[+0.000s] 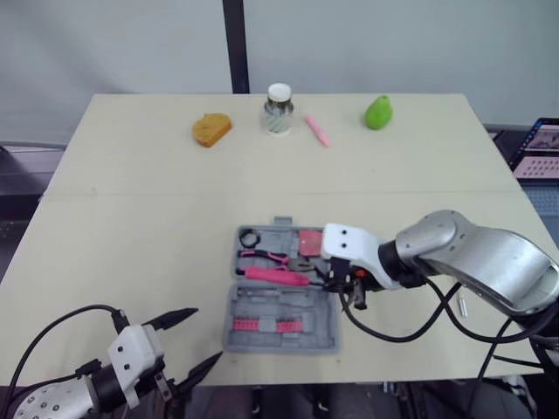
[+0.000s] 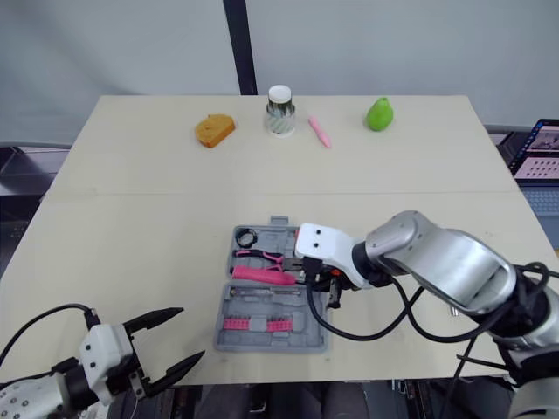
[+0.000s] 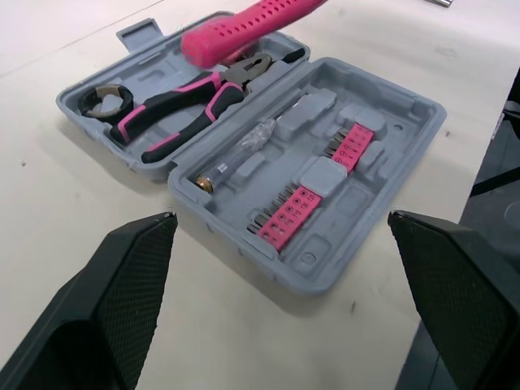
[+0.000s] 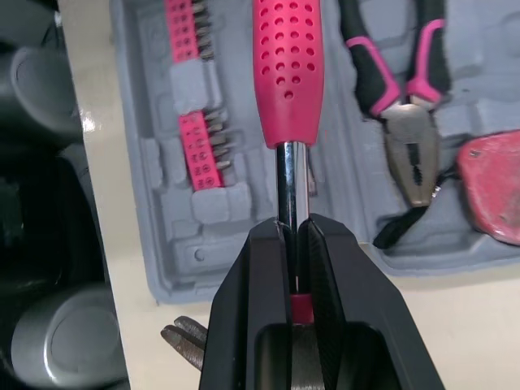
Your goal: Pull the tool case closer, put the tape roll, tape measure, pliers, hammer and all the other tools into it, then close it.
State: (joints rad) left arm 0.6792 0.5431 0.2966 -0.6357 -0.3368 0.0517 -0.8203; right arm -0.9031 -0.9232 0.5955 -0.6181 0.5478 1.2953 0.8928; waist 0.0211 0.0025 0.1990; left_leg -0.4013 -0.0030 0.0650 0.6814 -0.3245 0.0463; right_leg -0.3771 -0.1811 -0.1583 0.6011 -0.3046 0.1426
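Right wrist view shows the right jaws clamped tight on the bare metal shaft of the hammer (image 4: pixel 288 73), just behind its pink perforated handle. The two black fingers (image 4: pixel 256 276) press against the shaft from either side. The handle reaches out over the open tool case (image 1: pixel 325 330), roughly along the line where its two halves meet. In the left wrist view the handle looks lifted clear of the trays.

The case lies flat open near the middle of the front edge of the bench (image 1: pixel 131 218). Its far half holds the tape roll (image 1: pixel 250 236) in the left corner. The pliers (image 1: pixel 266 257) lie next to it, and the red tape measure (image 1: pixel 309 240) sits toward the right. The near half carries pink bit strips (image 1: pixel 262 324) and a clear-handled screwdriver (image 3: pixel 244 146).

The left jaws are spread wide and hold nothing. They hang at the front edge toward the bench's left corner, tips pointing at the case and apart from it.

Along the far edge stand an orange object (image 1: pixel 211 129), a white-lidded jar (image 1: pixel 279 111), a pink pen (image 1: pixel 316 130) and a green object (image 1: pixel 378 113).
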